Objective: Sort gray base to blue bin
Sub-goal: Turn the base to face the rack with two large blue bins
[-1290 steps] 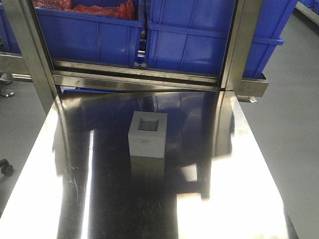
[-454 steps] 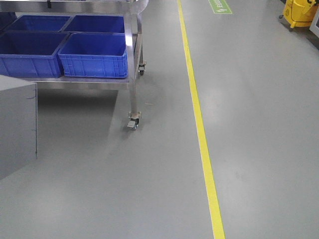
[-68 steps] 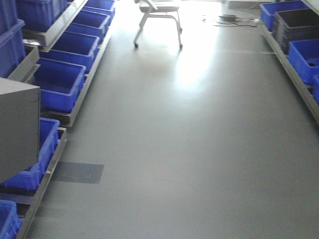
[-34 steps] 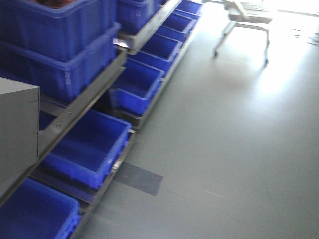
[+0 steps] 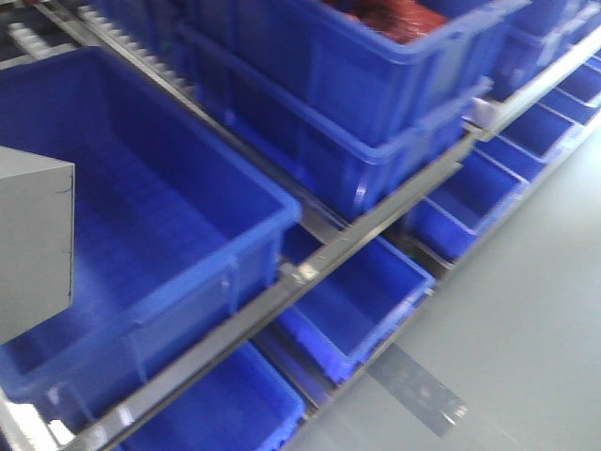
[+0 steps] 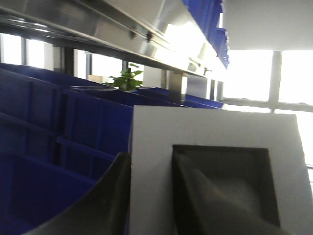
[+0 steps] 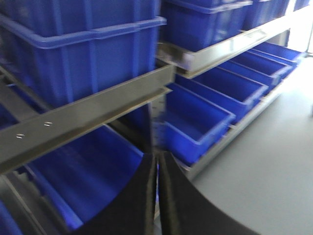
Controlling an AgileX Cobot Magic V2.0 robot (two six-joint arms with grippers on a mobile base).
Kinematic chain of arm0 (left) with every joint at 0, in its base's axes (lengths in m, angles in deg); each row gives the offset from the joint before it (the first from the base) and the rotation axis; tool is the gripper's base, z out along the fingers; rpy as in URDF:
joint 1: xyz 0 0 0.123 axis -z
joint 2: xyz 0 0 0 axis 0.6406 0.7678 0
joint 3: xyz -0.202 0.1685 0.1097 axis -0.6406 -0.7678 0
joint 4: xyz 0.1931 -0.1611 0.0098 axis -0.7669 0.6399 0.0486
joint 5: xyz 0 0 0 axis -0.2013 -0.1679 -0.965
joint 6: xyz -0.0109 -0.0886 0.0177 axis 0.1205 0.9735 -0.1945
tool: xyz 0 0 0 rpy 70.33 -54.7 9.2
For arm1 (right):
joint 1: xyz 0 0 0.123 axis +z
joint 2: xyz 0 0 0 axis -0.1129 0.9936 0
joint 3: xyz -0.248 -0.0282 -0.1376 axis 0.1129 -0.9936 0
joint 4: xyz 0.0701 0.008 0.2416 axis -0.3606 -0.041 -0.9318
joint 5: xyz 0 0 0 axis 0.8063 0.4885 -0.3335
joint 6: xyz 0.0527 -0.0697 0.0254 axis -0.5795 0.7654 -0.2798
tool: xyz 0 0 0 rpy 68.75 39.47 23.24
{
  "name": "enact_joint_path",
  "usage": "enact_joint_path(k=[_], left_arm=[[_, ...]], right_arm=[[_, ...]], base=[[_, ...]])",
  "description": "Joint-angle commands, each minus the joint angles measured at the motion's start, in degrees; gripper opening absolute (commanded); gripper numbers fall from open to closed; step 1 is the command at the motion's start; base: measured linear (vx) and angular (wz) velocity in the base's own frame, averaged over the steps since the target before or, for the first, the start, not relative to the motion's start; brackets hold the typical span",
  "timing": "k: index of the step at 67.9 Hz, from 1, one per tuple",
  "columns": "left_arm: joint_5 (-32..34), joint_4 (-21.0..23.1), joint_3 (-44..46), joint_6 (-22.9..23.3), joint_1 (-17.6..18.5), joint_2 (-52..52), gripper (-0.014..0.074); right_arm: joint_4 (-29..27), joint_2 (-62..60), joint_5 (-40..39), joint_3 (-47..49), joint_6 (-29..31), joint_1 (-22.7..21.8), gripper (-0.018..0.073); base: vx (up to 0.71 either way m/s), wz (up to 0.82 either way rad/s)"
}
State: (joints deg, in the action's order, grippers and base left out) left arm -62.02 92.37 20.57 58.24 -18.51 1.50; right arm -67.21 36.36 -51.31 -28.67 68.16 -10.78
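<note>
The gray base (image 5: 33, 244) shows at the left edge of the front view, held up in front of the large deep blue bin (image 5: 216, 272), whose grid-textured floor is bare. In the left wrist view the gray base (image 6: 215, 127) takes up the lower right, its square recess facing me. My left gripper (image 6: 151, 164) is shut on its wall: one finger (image 6: 110, 196) is outside and the other (image 6: 205, 196) is inside the recess. My right gripper (image 7: 157, 159) is shut and empty, hanging before lower blue bins.
A steel rack rail (image 5: 376, 221) runs diagonally under the blue bin. A crate with red contents (image 5: 394, 19) sits above at the back. More blue crates (image 5: 362, 301) stand on the lower shelf. Grey floor (image 5: 526, 329) lies at the right.
The front view has swung from the open aisle onto the rack. The large blue bin now fills the left. The gray base keeps its place at the view's left edge.
</note>
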Motion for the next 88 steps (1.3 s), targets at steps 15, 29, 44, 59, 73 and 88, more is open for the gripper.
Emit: enact_joint_path(k=[15, 29, 44, 59, 73, 88], left_arm=[[5.8, 0.8, 1.7, 0.3, 0.3, 0.4, 0.0004], [5.8, 0.8, 1.7, 0.3, 0.3, 0.4, 0.0004], [5.8, 0.8, 1.7, 0.3, 0.3, 0.4, 0.0004], [5.8, 0.8, 1.7, 0.3, 0.3, 0.4, 0.0004], [5.8, 0.8, 1.7, 0.3, 0.3, 0.4, 0.0004], [5.8, 0.8, 1.7, 0.3, 0.3, 0.4, 0.0004]], right_arm=[[0.4, 1.0, -4.2, -0.1, 0.7, -0.3, -0.0005], [0.4, 1.0, -4.2, -0.1, 0.7, -0.3, -0.0005], [0.4, 1.0, -4.2, -0.1, 0.7, -0.3, -0.0005], [0.4, 1.0, -4.2, -0.1, 0.7, -0.3, -0.0005], [0.4, 1.0, -4.2, -0.1, 0.7, -0.3, -0.0005], [0.4, 1.0, -4.2, -0.1, 0.7, -0.3, -0.0005]], base=[[0.16, 0.68], [0.14, 0.61], [0.12, 0.47], [0.08, 0.33], [0.06, 0.23], [0.04, 0.17]])
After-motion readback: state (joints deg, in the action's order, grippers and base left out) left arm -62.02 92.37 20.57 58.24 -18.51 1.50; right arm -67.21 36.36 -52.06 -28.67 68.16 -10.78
